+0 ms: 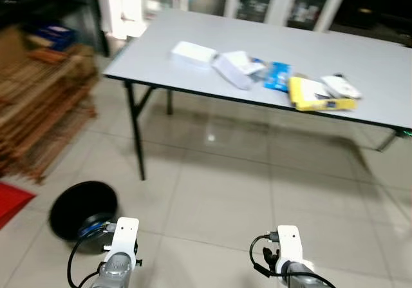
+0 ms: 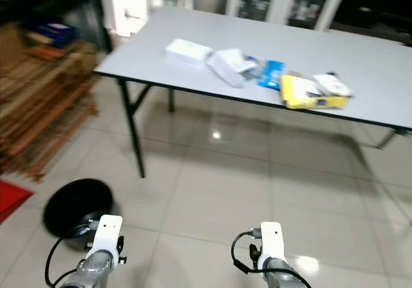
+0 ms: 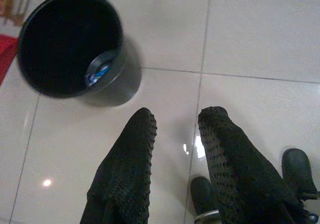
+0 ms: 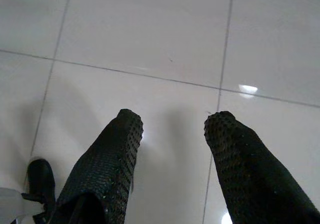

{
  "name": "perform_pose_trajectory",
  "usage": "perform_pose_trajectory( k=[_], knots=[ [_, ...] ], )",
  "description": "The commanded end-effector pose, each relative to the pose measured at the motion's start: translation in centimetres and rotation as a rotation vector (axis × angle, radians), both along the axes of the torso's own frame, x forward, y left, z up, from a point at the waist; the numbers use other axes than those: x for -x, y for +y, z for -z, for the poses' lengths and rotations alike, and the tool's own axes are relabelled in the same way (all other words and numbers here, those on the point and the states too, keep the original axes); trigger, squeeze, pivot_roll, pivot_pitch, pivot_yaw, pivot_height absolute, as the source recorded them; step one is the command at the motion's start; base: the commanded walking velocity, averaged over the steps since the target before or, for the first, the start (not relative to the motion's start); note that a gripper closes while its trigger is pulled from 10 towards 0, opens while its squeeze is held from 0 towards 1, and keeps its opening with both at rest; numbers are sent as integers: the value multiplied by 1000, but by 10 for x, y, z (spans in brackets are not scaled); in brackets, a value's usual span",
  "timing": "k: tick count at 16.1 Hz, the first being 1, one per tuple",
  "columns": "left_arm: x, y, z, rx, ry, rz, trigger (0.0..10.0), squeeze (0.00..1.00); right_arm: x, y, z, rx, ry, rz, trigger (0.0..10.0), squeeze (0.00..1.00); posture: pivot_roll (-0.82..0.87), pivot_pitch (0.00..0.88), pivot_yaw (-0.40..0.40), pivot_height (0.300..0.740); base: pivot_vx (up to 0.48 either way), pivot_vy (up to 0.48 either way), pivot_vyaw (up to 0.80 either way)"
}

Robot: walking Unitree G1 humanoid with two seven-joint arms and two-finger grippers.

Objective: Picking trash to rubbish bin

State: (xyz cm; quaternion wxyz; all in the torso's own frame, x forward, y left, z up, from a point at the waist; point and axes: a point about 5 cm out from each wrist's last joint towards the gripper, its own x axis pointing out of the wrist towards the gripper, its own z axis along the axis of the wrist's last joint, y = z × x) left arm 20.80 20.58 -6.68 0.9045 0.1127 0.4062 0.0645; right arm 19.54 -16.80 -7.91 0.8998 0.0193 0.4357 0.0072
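We take the table (image 1: 193,49) as our landmark: the trash lies on its top in a loose row near the front edge, a white box (image 1: 193,53), a white packet (image 1: 235,69), a blue wrapper (image 1: 278,76), a yellow pack (image 1: 315,95) and a small white item (image 1: 341,86) touching that pack, all within reach of anyone standing at that edge, which we judge is why they can be picked one by one. The rubbish bin (image 1: 84,209) stands on the tiled floor out in front of the table's left leg, open mouth up, with a blue scrap (image 3: 97,74) already inside. Our left pincer (image 3: 175,129) hangs low just beside the bin, fingers parted and holding nothing; our right pincer (image 4: 172,126) hangs over bare tile, likewise spread and empty. Between us and the table lies open floor, wide enough to walk straight in. To the left of the table a stack of wooden slats (image 1: 38,120) and a red mat (image 1: 13,201) narrow that side, so we judge the middle approach safest.
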Motion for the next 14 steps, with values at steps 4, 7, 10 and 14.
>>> perform_pose_trajectory(
  k=[4,7,10,14],
  knots=[
    [-1,-2,0,-11,1,7,10000,0,-2,-4,-2,7,-14,2,10000,0,31,6,-99,740,0,-248,-177],
    [-1,-2,0,-15,3,14,10000,0,-2,-3,-2,9,-15,-5,10000,0,33,0,-100,740,0,-325,0],
    [-1,-1,0,-15,1,14,10000,0,-1,-3,-1,8,-12,-11,10000,0,31,0,-98,740,0,-160,0],
    [0,-2,1,-13,7,15,10000,0,-1,-2,-1,8,-10,-19,10000,0,33,0,-101,740,0,-135,0]
  ],
)
